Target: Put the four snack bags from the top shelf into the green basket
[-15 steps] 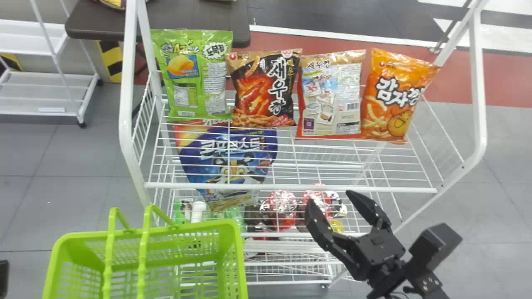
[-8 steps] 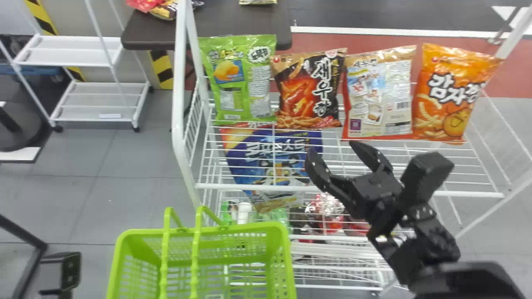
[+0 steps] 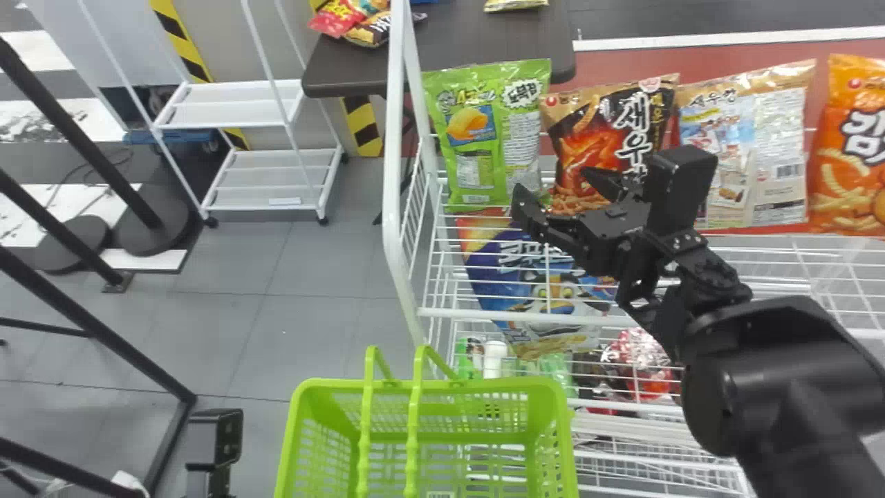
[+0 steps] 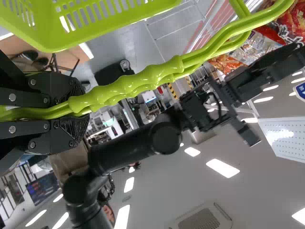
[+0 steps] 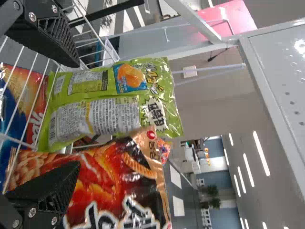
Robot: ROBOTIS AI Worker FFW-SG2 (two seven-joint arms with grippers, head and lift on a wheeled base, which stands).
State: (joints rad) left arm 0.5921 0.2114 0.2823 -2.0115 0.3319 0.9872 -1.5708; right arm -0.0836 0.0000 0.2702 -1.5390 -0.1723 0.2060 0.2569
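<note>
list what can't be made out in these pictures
Orange snack bag: right side, cut off by head view's right edge.
Green plastic basket: near end, cut off by head view's bottom edge.
Black-and-red snack bag: upper middle in head view, behind black right gripper.
Shiny red packets: count, head view, behind white metal rack and right arm.

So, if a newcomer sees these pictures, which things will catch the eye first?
Probably the bright green basket, low in the head view, its handles in the left gripper. Next, the four snack bags in a row on the top shelf, with the right gripper open before the green bag and the dark bag.
</note>
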